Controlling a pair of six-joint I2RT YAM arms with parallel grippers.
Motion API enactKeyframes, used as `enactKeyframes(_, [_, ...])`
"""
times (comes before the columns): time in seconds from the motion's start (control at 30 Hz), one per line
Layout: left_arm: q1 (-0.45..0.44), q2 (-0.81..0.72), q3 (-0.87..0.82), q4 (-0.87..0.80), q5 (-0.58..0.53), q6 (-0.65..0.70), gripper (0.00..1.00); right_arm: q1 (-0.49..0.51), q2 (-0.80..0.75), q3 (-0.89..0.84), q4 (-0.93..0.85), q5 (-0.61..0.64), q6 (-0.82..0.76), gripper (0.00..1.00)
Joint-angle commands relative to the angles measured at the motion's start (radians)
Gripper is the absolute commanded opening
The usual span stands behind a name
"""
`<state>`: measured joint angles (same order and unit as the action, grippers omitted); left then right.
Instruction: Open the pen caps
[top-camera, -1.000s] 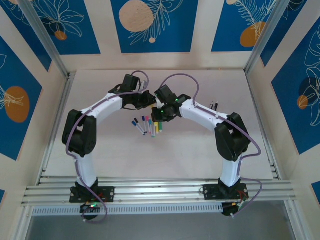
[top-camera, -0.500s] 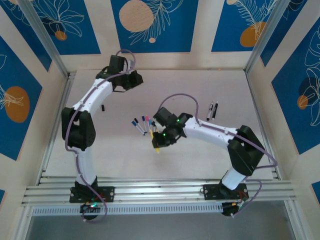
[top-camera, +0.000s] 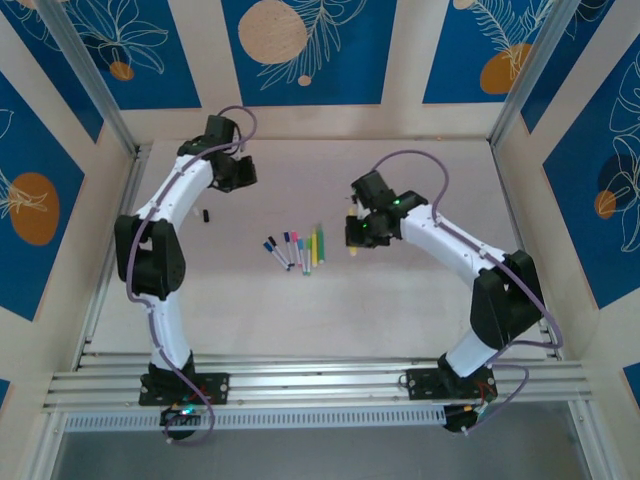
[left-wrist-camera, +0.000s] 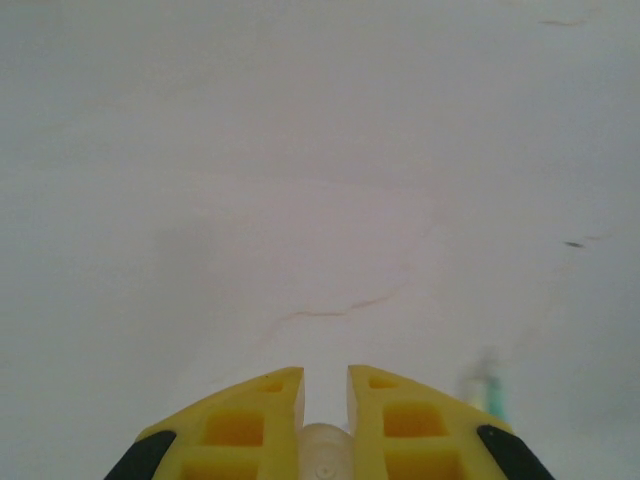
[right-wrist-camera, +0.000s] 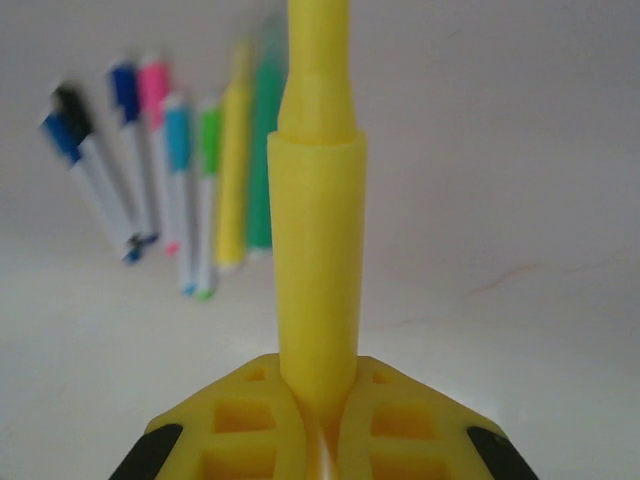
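From above, we take the row of pens (top-camera: 296, 250) in the middle of the counter (top-camera: 400, 310) as our marker. The right pincer (top-camera: 354, 238) hangs just right of the row, closed on a yellow pen (top-camera: 354, 252). The left pincer (top-camera: 236, 176) is far off to the row's upper left, over bare counter, and a small black piece (top-camera: 206, 215) lies left of the row near it. In the left wrist view the yellow fingers (left-wrist-camera: 250, 410) stand almost together with a small pale piece (left-wrist-camera: 322, 448) lodged in the slit between them. We judge it may be a pulled cap, but we cannot tell. In the right wrist view the pincer clamps the thick end of the yellow pen (right-wrist-camera: 315, 250), which narrows further out and leaves the frame, so its tip is hidden. Left of it, the row has its pen caps (right-wrist-camera: 177, 135) on: black, blue, pink, cyan and green, with a longer yellow and a green pen beside them. We judge the step in hand to be setting down what each pincer carries. To do it well, we would bring each pincer low over the counter before letting go, so nothing bounces or rolls. We would lay the yellow pen parallel to the row and clear of it on the right, so opened and unopened pens do not mix, and release the pale piece well left of the row. For the next pen, we would grip barrel and cap separately and pull straight along its length.
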<state>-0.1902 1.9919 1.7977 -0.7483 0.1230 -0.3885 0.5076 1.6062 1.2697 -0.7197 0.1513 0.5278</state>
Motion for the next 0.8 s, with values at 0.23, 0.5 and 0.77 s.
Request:
enactKeyframes(0.23, [0.091, -0.012, -0.144, -0.042, -0.102, 0.048, 0.00, -0.248, 0.114, 0.039, 0.007, 0.068, -0.086, 0.00])
enactKeyframes(0.5, [0.119, 0.057, -0.151, -0.019, -0.100, 0.022, 0.00, -0.334, 0.189, 0.050, 0.048, 0.062, -0.086, 0.00])
enactKeyframes(0.77, [0.124, 0.106, -0.188, 0.014, -0.182, -0.011, 0.00, -0.367, 0.292, 0.114, 0.019, 0.092, -0.092, 0.00])
